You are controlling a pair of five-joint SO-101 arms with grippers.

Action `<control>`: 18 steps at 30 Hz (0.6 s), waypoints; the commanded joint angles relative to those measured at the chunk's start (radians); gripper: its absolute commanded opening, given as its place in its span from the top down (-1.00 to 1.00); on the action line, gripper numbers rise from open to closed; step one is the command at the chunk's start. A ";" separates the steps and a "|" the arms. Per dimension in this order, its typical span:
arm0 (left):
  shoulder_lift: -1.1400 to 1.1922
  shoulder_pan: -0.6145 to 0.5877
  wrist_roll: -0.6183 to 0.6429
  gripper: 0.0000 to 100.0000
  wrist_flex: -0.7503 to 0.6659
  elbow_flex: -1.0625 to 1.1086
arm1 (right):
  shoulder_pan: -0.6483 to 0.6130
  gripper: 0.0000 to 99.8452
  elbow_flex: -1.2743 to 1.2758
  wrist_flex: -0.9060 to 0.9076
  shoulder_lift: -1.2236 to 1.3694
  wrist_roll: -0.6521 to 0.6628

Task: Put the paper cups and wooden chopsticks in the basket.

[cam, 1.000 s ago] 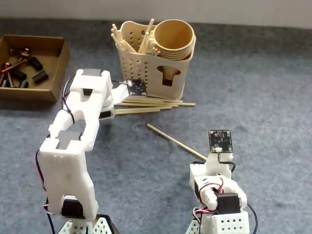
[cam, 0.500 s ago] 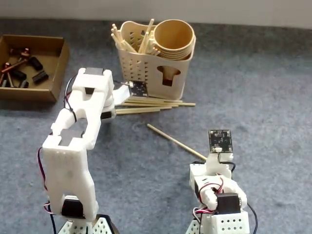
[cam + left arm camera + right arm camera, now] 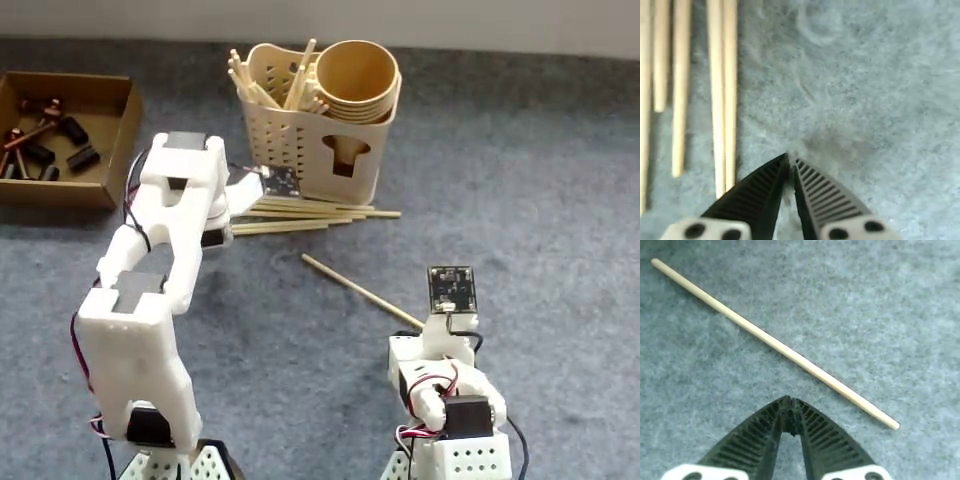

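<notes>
A cream plastic basket [image 3: 345,160] stands at the back with stacked paper cups [image 3: 357,78] and several wooden chopsticks [image 3: 265,85] inside. More chopsticks [image 3: 310,215] lie in a bundle on the carpet at its foot, also seen as chopsticks [image 3: 722,90] in the left wrist view. My left gripper [image 3: 790,162] is shut and empty, low over the carpet beside their ends. A single chopstick [image 3: 360,291] lies diagonally in the middle. My right gripper [image 3: 790,405] is shut with nothing in it, just short of that chopstick [image 3: 775,342].
A brown cardboard box [image 3: 115,140] with small dark parts sits at the back left. Grey carpet covers the table. The right arm's base [image 3: 450,400] is folded near the front edge.
The left arm has shifted slightly to the left and back near the chopstick bundle. The right arm has not moved.
</notes>
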 commanded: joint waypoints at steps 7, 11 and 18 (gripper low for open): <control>-0.041 -0.114 0.087 0.78 -0.210 0.001 | 0.012 0.99 0.102 0.004 -0.005 0.012; 0.024 -0.113 0.087 0.78 -0.279 -0.002 | 0.012 0.99 0.102 0.004 -0.005 0.012; 0.101 -0.110 0.089 0.79 -0.327 -0.002 | 0.012 0.99 0.102 0.004 -0.005 0.012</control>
